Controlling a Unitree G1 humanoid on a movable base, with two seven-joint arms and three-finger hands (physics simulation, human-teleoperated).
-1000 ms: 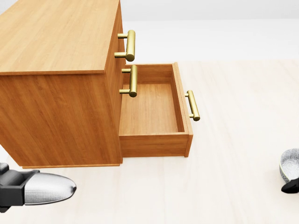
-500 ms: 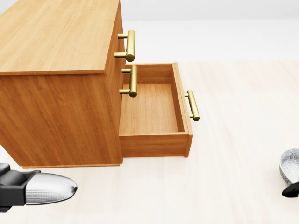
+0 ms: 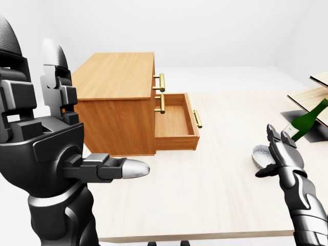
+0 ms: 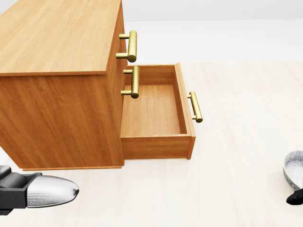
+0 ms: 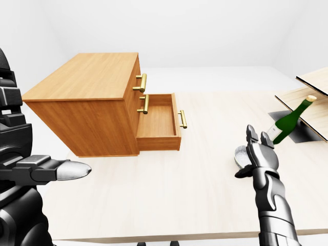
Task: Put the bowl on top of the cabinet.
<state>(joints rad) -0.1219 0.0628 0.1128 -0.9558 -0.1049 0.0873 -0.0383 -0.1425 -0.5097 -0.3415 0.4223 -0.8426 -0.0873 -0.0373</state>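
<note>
A small grey bowl (image 3: 260, 156) rests on the pale table near the right edge of the left-eye view; the head view shows it cut off at the right border (image 4: 294, 171). My right hand (image 3: 274, 151) stands open beside the bowl's right side with its fingers upright and nothing held. The wooden cabinet (image 3: 115, 77) stands at the upper left, and its flat top is bare. My left hand (image 3: 77, 118) is raised open at the left, close to the camera, with its thumb tip (image 4: 49, 191) pointing right.
The cabinet's lowest drawer (image 3: 174, 120) is pulled out and empty, with brass handles (image 3: 162, 82) on the drawers above it. A green bottle (image 3: 306, 120) leans at the far right beside wooden boards (image 3: 315, 95). The table edge runs along the bottom of the eye views.
In the head view my right hand has slid down along the right edge, uncovering more of the bowl. My left thumb tip has crept slightly right. Cabinet and drawer have not moved.
</note>
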